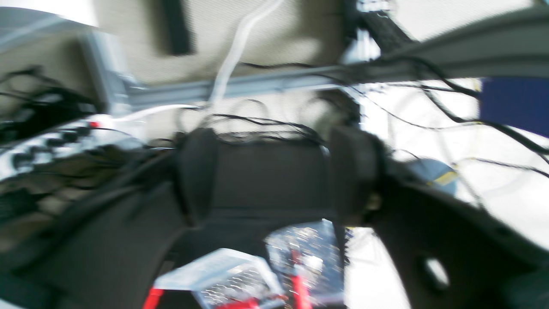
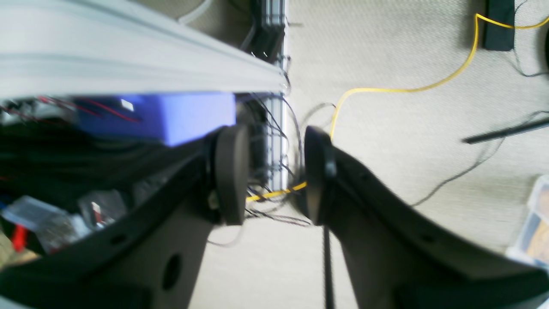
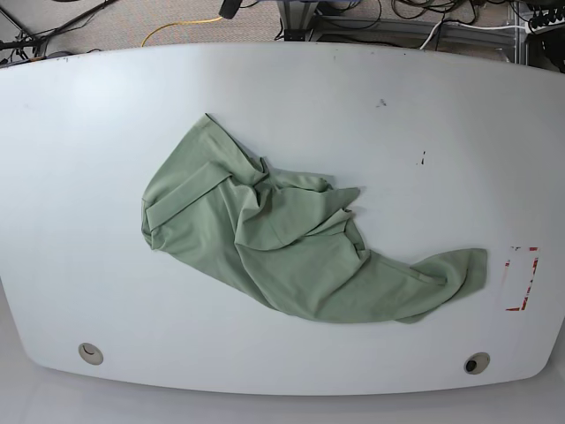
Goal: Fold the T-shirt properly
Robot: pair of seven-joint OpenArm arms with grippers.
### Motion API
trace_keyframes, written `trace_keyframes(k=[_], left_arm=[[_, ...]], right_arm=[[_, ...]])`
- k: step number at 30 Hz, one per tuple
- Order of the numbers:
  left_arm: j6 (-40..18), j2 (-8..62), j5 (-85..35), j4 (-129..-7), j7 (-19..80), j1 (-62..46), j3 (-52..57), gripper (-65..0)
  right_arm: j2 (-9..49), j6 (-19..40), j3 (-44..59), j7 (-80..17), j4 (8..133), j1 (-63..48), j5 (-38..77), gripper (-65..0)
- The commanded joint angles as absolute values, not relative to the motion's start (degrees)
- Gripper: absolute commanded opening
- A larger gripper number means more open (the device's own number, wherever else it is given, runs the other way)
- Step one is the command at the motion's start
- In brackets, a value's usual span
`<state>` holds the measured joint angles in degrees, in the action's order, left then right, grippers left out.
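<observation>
The T-shirt (image 3: pixel 291 247) lies crumpled on the white table (image 3: pixel 79 132), near its middle, one end trailing toward the red mark (image 3: pixel 521 278) at the table's edge. Neither of my arms is over the table in the base view. My left gripper (image 1: pixel 274 180) is blurred, its pads wide apart with nothing between them. My right gripper (image 2: pixel 274 174) stands part open, empty, over carpet with a yellow cable (image 2: pixel 399 90) behind it.

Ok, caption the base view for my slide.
Crumpled sage-green T-shirt lying unfolded across a white table, no arms in frame.
</observation>
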<state>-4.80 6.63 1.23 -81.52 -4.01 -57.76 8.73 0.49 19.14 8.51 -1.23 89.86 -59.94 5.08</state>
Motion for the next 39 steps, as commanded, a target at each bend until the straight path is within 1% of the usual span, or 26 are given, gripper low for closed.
trace_keyframes(k=[1, 3, 4, 6, 10, 16, 21, 25, 31, 37, 39], left_arm=[[-4.7, 6.9, 1.0, -85.0, -5.2, -60.4, 9.6, -22.6], [-4.8, 6.9, 1.0, -87.5, -5.3, -62.2, 10.6, -23.3], [-4.8, 7.0, 1.0, -88.9, -5.3, -63.0, 10.9, -23.6], [-4.9, 7.3, 0.9, -92.0, -5.4, -64.3, 11.1, -23.5], [-4.9, 7.9, 0.9, -95.9, -5.4, -66.1, 12.8, -23.2], [-4.9, 8.0, -4.4, -101.8, -5.2, -67.3, 16.3, -22.9], [-4.9, 8.2, -9.4, -106.2, -5.2, -68.4, 19.1, -22.9], [-5.0, 8.2, -10.2, -108.7, -5.1, -67.9, 21.1, -22.8], [-5.0, 7.9, -10.2, -109.1, -5.2, -66.7, 21.1, -22.8], [-5.0, 7.4, -10.2, -108.6, -5.2, -63.0, 21.1, -22.8], [-5.0, 6.6, -10.2, -108.6, -5.2, -62.0, 21.1, -22.8]], right_arm=[[0.6, 19.2, 8.6, -0.1, 93.0, -63.7, 7.9, -43.3], [0.7, 19.2, 8.6, -0.1, 94.9, -65.6, 10.8, -43.1], [0.8, 19.2, 8.6, -0.1, 96.2, -66.6, 12.0, -41.9], [1.4, 19.2, 8.7, -0.1, 100.0, -68.6, 13.9, -36.8], [1.4, 19.2, 8.7, -0.1, 104.8, -71.3, 16.0, -30.6], [1.5, 19.2, 8.9, -0.1, 111.0, -72.4, 17.5, -30.6], [1.2, 19.2, 11.8, -0.1, 113.2, -71.3, 17.5, -30.4], [1.4, 19.4, 12.8, -0.1, 114.2, -68.4, 19.2, -30.3], [1.5, 19.8, 14.9, -0.1, 114.2, -62.7, 21.4, -30.3], [1.8, 23.5, 15.5, -0.3, 114.2, -55.4, 21.3, -30.3], [3.1, 24.1, 15.2, -1.7, 114.2, -53.2, 21.3, -30.3]])
